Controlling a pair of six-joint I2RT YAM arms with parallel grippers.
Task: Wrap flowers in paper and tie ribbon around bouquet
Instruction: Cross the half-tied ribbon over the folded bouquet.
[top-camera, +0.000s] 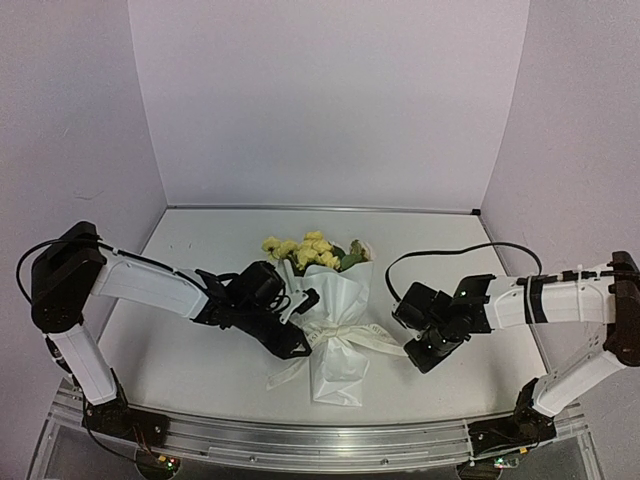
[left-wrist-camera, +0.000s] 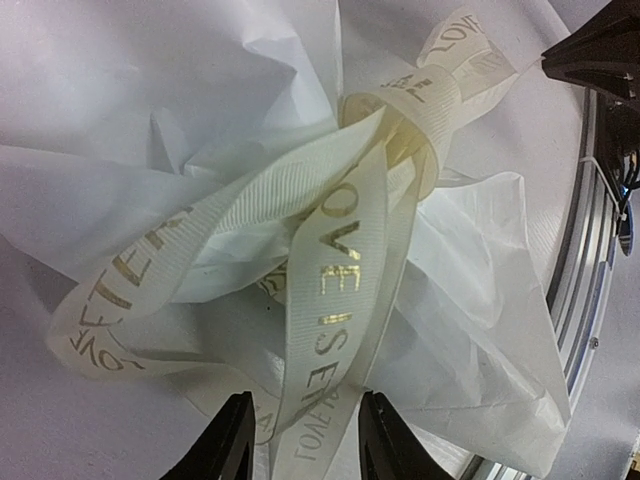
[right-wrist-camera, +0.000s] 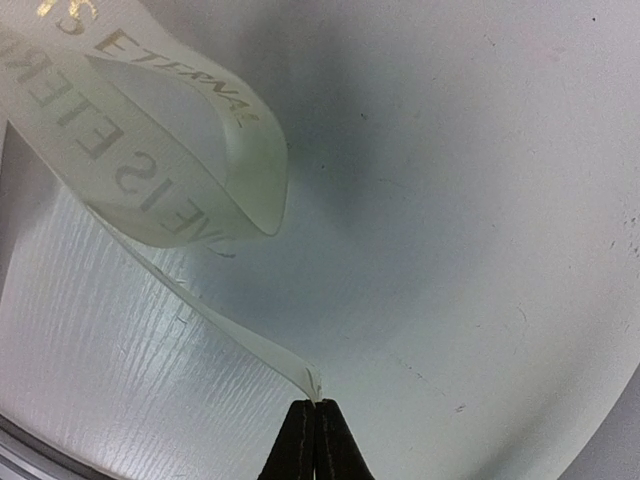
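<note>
Your bouquet (top-camera: 338, 300) lies in the middle of the desk (top-camera: 180, 360), with the flowers (top-camera: 305, 250) toward the far wall. Your right tool (right-wrist-camera: 316, 415) is clenched on one end of the ribbon (right-wrist-camera: 170, 190). Your left tool (left-wrist-camera: 305, 445) has its jaws apart around another ribbon tail; I cannot tell if they press it.

Bouquet (top-camera: 335, 320) lies flat mid-table, flowers (top-camera: 305, 250) at the far end: pale yellow blooms with green leaves poking out of the white paper (top-camera: 340, 370), which is crumpled, cinched at the waist and flares toward the near edge. Cream ribbon (left-wrist-camera: 340, 250) with gold lettering is wrapped round that waist and knotted, its loops and tails splayed loosely over the paper. One tail hangs between the left gripper's (left-wrist-camera: 305, 420) parted fingers; another stretches right, its tip pinched in the closed right gripper (right-wrist-camera: 316, 405).
</note>
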